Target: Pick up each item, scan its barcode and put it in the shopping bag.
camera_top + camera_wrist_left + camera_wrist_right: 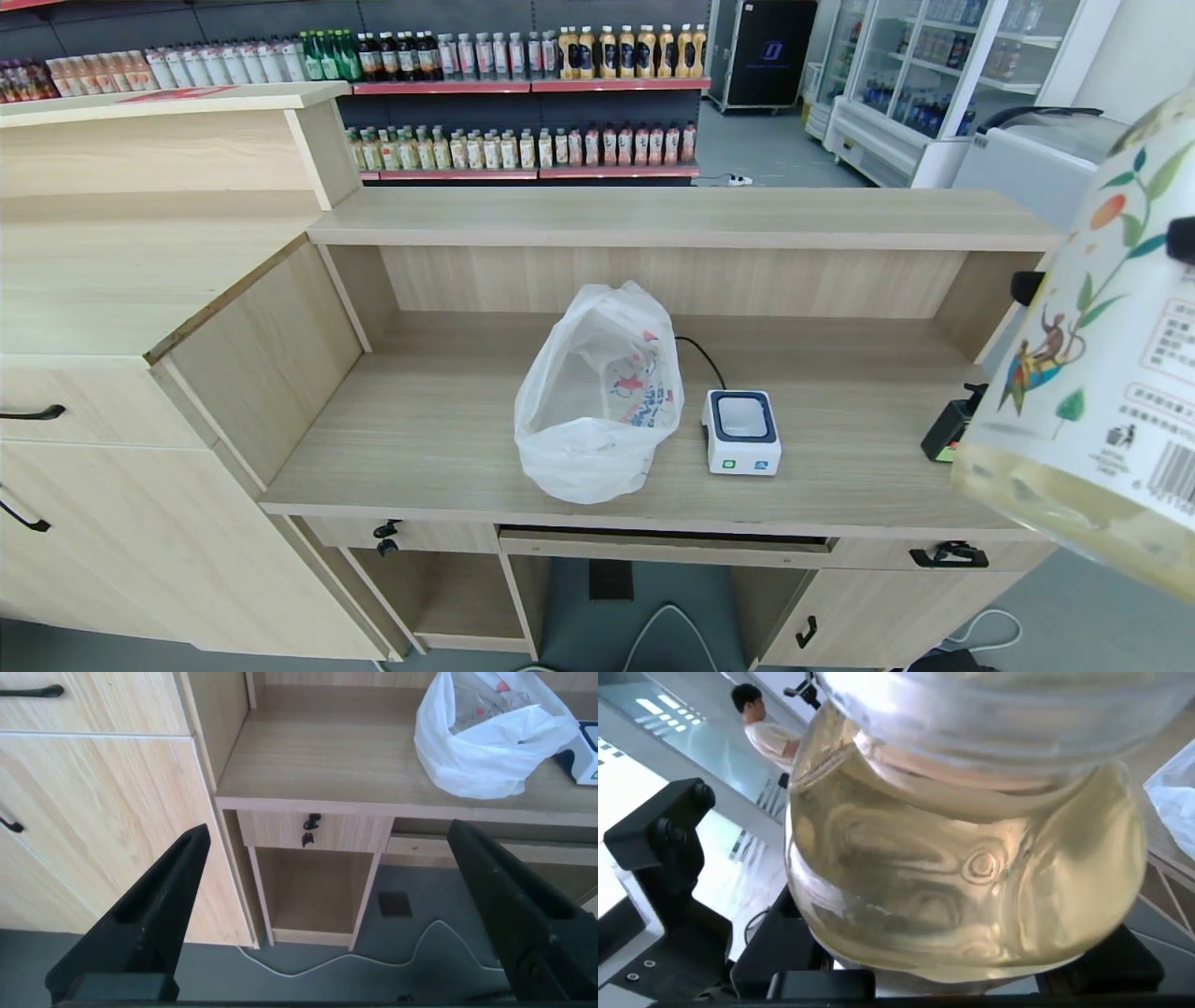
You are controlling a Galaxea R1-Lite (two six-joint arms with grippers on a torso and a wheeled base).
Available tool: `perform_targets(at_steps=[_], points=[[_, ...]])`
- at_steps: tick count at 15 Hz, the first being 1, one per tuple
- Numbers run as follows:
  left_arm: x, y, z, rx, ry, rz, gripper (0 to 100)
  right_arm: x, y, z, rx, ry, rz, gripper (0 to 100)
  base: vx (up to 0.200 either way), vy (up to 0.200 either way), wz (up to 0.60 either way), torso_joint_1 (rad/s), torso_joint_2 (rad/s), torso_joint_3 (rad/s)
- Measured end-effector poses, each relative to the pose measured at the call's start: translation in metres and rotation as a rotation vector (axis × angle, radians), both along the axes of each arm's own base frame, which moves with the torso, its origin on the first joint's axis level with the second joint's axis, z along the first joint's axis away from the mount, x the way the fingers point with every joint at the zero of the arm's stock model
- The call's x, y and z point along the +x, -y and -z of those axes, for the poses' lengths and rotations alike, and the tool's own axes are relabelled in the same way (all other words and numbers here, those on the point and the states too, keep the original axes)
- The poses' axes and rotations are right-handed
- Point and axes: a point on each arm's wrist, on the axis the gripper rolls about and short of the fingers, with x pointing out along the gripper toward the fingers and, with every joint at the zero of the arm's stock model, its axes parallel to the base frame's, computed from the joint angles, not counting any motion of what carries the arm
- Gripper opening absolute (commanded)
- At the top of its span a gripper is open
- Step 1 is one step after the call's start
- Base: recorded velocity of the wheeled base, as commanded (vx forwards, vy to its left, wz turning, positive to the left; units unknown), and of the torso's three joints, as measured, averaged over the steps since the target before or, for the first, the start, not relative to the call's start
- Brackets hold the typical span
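Note:
A clear bottle [1102, 373] of pale yellow drink with a white illustrated label and a barcode is held up at the right, tilted, close to the head camera. My right gripper [1106, 261] is shut on it; the right wrist view looks at the bottle's top [971, 859]. A white plastic shopping bag [597, 392] stands open on the middle of the wooden counter [420, 439]. The white barcode scanner [740, 431] sits just to its right. My left gripper [327, 924] hangs open and holds nothing, low in front of the counter's left side, with the bag [486, 737] above it.
A raised shelf [681, 217] runs behind the counter, and a taller cabinet [140, 280] walls its left side. A small black device [948, 429] lies at the counter's right edge. Drawers and cupboard doors are below. Drink shelves and fridges stand in the background.

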Motion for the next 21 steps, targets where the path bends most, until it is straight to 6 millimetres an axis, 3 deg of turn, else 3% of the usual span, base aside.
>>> perform_targets(at_steps=[4, 14, 21], points=[[0.0, 0.0, 0.0, 0.0, 0.0, 0.0, 100, 0.003, -0.017, 0.003, 0.013, -0.037, 0.114, 0, 0.0, 0.0, 0.0, 0.0, 0.0, 0.0], [0.0, 0.0, 0.0, 0.0, 0.0, -0.001, 100, -0.001, -0.047, 0.007, 0.004, -0.075, 0.085, 0, 0.0, 0.0, 0.0, 0.0, 0.0, 0.0], [0.0, 0.0, 0.0, 0.0, 0.0, 0.0, 100, -0.002, -0.049, 0.01, -0.003, -0.082, 0.07, 0, 0.0, 0.0, 0.0, 0.0, 0.0, 0.0]])
